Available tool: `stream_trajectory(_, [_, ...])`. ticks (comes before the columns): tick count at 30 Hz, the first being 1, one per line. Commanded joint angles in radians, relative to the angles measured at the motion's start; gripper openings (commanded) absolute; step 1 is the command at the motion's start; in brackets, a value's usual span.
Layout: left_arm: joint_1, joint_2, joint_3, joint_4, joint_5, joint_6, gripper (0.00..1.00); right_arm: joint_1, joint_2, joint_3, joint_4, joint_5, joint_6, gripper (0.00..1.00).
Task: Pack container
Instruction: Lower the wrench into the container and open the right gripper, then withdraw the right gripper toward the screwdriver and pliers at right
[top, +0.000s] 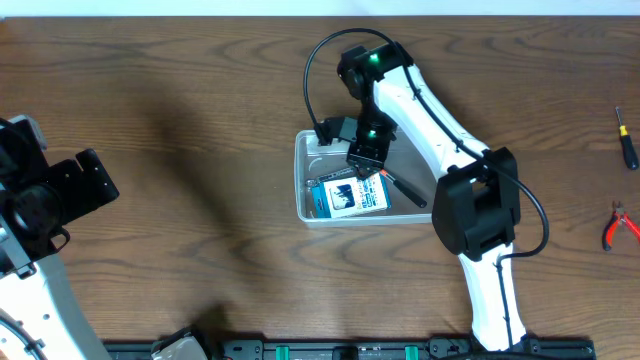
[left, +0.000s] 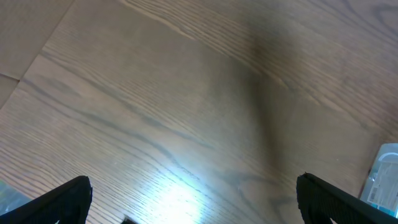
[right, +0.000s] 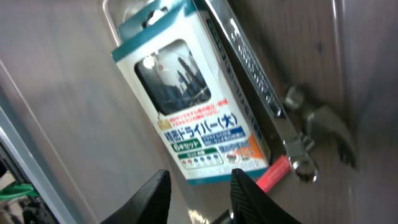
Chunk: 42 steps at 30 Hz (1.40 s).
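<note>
The clear container (top: 301, 178) sits mid-table in the overhead view. A blue-and-white screwdriver box (top: 347, 196) lies flat inside it, and a black-handled tool (top: 405, 190) points toward its right rim. My right gripper (top: 366, 158) hangs over the tub's middle. In the right wrist view its fingers (right: 199, 196) stand apart with nothing between them, just short of the box (right: 186, 99). A metal tool with a red grip (right: 277, 171) lies beside the box. My left gripper (left: 193, 186) is open over bare wood, far to the left of the container.
A screwdriver (top: 625, 138) and red-handled pliers (top: 618, 225) lie near the table's right edge. The left arm's body (top: 45, 195) fills the left edge. A pale see-through edge (left: 380, 174) shows at the right of the left wrist view.
</note>
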Motion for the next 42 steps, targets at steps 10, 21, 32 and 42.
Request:
stream_trajectory(10, [0.005,0.003,0.011,0.000,0.007,-0.013,0.98,-0.049,-0.064,0.024,-0.004,0.095,0.066,0.54])
stream_trajectory(21, [0.005,0.003,0.011,0.000,0.007,-0.013,0.98,-0.199,-0.309,0.136,0.016,0.342,0.367,0.99])
stream_trajectory(32, [0.005,0.003,0.011,0.000,0.007,-0.013,0.98,-0.700,-0.409,0.136,0.006,0.365,0.463,0.99])
stream_trajectory(42, [0.005,0.003,0.011,0.000,0.007,-0.013,0.98,-0.984,-0.386,0.135,0.232,0.295,0.277,0.99])
